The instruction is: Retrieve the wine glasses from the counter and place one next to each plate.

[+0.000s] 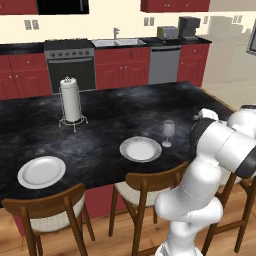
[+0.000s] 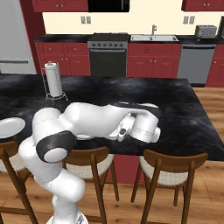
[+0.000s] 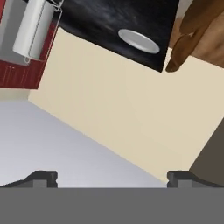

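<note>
I'm looking at a red-cabinet kitchen with a big black marbled island table (image 1: pixel 115 120) in front of me and wooden chairs (image 1: pixel 145 192) tucked along its near edge. Along the far wall runs the counter (image 1: pixel 172 40) with its white sink (image 1: pixel 118 43), a dark oven (image 1: pixel 71 65) to the left of it and a grey dishwasher (image 1: pixel 164 64) to the right.

In the left base view my own white arm (image 1: pixel 210 165) rises at the lower right and covers the near right corner of the table. In the right base view the arm stretches across the near edge of the table, so I cannot make out the glass or the right-hand plate behind it.

On the table, a paper-towel roll (image 1: pixel 70 100) stands upright in a wire holder at the far left. Two plates lie near the front edge: the left plate (image 1: pixel 41 171) by the left chair, and the right plate (image 1: pixel 140 149) near the middle. One wine glass (image 1: pixel 168 132) stands upright just beside the right plate, on its right, apart from it. I see one glass on the table.

The end effector (image 3: pixel 112 177) shows in the hand view as two dark tips set wide apart with nothing between them. That view is rolled; it catches a plate and the towel roll at its top.
</note>
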